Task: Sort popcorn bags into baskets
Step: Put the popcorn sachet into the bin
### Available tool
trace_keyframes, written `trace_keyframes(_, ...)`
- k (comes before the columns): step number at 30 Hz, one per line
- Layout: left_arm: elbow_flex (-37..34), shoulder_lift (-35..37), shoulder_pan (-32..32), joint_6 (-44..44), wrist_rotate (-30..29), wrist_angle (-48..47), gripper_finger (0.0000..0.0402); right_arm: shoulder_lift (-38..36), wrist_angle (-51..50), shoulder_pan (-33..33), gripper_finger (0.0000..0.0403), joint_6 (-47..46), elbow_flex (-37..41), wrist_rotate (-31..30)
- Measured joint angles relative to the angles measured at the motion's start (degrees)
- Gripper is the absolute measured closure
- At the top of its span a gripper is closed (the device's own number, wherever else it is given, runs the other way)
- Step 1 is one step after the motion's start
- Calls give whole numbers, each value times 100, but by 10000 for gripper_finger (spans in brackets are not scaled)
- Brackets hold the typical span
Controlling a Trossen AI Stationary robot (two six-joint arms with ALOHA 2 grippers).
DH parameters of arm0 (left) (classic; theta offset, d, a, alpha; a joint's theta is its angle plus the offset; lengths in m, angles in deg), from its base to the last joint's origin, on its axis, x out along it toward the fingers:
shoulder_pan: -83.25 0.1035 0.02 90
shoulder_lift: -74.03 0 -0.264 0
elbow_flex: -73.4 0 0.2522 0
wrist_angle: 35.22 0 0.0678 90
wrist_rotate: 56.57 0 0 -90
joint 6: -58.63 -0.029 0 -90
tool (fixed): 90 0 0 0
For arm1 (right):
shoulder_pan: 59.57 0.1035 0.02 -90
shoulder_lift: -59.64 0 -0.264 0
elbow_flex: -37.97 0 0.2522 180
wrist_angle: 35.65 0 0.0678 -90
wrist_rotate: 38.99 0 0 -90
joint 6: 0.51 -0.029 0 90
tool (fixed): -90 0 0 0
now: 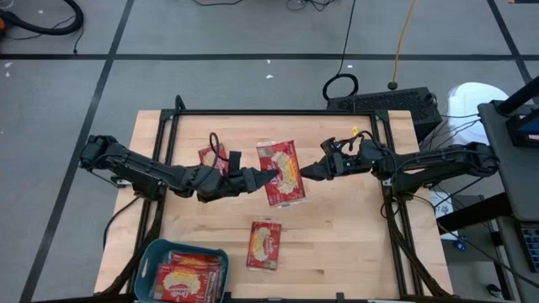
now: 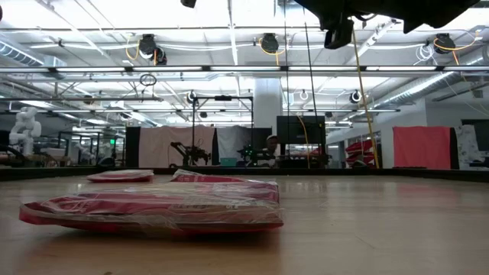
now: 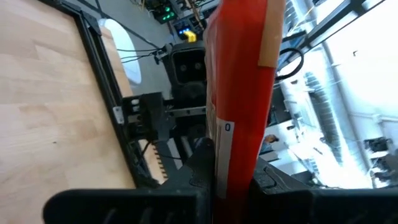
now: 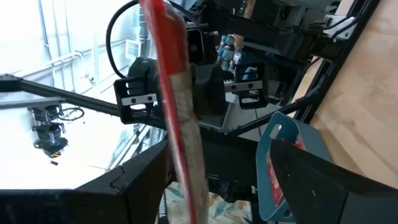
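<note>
Item 1: light wooden counter [image 1: 337, 244] with a black metal frame.

Item 2: flat red popcorn packet with cream picture [image 1: 280, 172], raised at counter centre in the high view. The left hand [image 1: 268, 177] pinches its 9 o'clock edge with narrow fingers; the left wrist view shows the packet [image 3: 239, 93] edge-on, clamped between the dark fingers [image 3: 186, 180]. The right hand [image 1: 305, 172] sits at its 3 o'clock edge; the right wrist view shows the packet's thin edge [image 4: 177, 118] standing between widely spread fingers [image 4: 323, 186], contact not discernible.

Item 3: second red packet [image 1: 264, 244], flat on the counter at 6 o'clock of the held one. The low view shows its crinkled clear wrap [image 2: 160, 206], not visible from above.

Item 4: third red packet [image 1: 211, 157] at 10 o'clock, partly under the left arm; in the low view it lies farther back [image 2: 121, 176].

Item 5: teal-blue rounded plastic bin [image 1: 152, 261] at the counter's 7 o'clock corner, holding stacked red packets [image 1: 187, 278]. The right wrist view shows its wall [image 4: 283, 162].
</note>
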Motion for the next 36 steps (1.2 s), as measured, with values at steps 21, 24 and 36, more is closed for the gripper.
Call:
trace_keyframes(21,-2,51,-76,432,-88,-403,366,59,141,301,131,212,31,-439)
trace_keyframes(24,-2,15,-14,437,-88,-408,366,136,128,352,133,278,30,-487)
trace_keyframes(36,-2,11,199,476,-84,-574,366,867,1233,391,266,304,33,-481)
